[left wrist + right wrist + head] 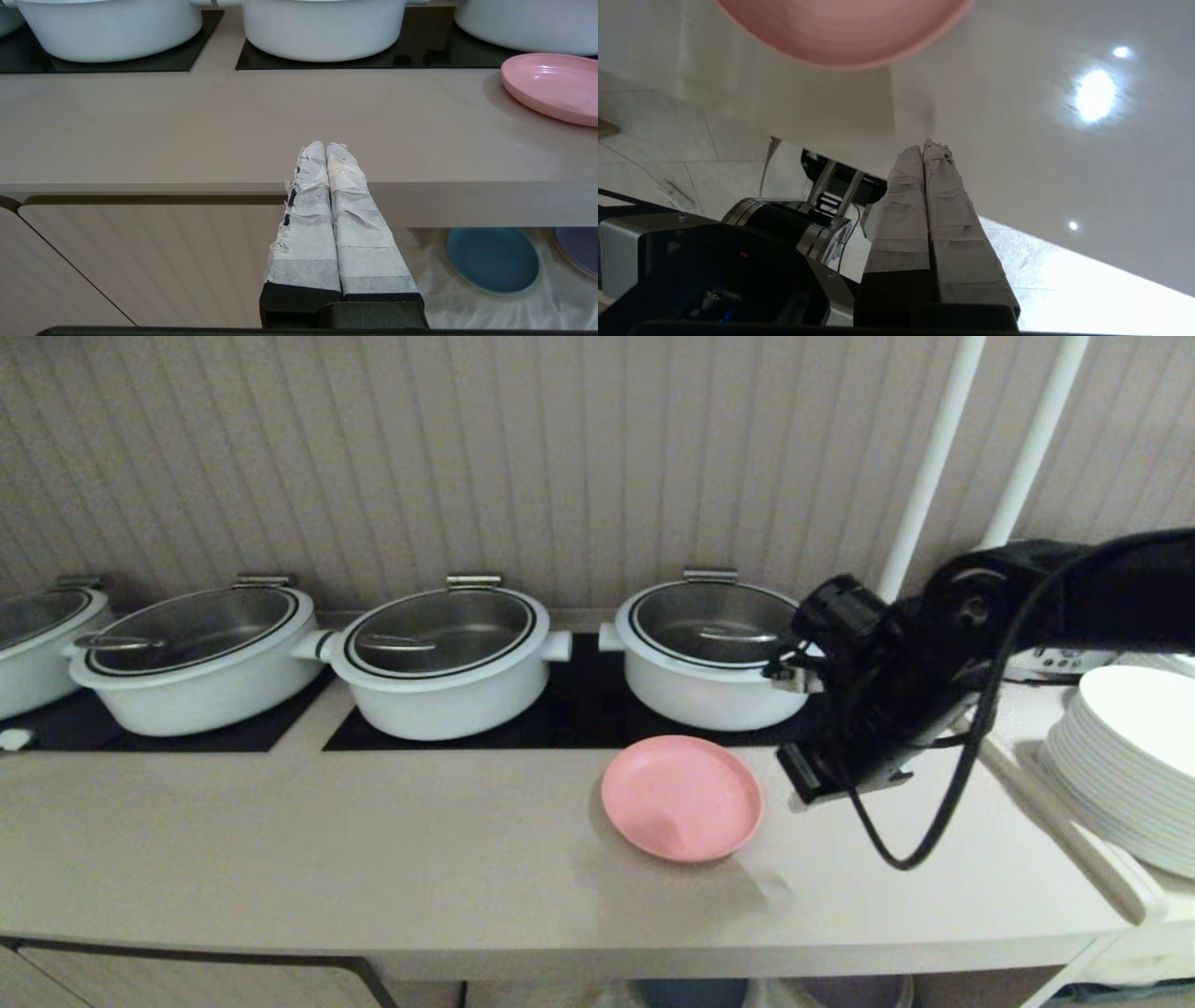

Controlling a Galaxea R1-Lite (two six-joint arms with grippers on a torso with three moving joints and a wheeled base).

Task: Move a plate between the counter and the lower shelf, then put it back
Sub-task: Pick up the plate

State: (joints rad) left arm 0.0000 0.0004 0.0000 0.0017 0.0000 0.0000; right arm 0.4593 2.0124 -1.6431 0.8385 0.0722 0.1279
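Left: three round white enamel pots (446, 658) with steel-rimmed glass lids stand in a row on the inset black glass cooktop panels (569, 714); a fourth is cut off at the frame edge.

The left gripper (325, 147), fingers wrapped in creased white tape, is clenched on nothing. It sits level with the front edge of the counter (373, 859), a long, smooth beige top with a thick rounded front edge.

Centre-right: the round, matte pink plate (681, 796) with a low raised rim lies flat on the counter, open face up, in front of the third pot. Being circular, it shows no long axis.

Below: the lower shelf (490, 303), draped in wrinkled white translucent cloth, carries a blue plate (492, 259) and part of a purple plate (581, 247).

Right: the right gripper (924, 148), likewise taped, is clenched and empty, above the counter just beside the pink plate, not touching. Beyond it, glossy white plates (1120, 765) are stacked.
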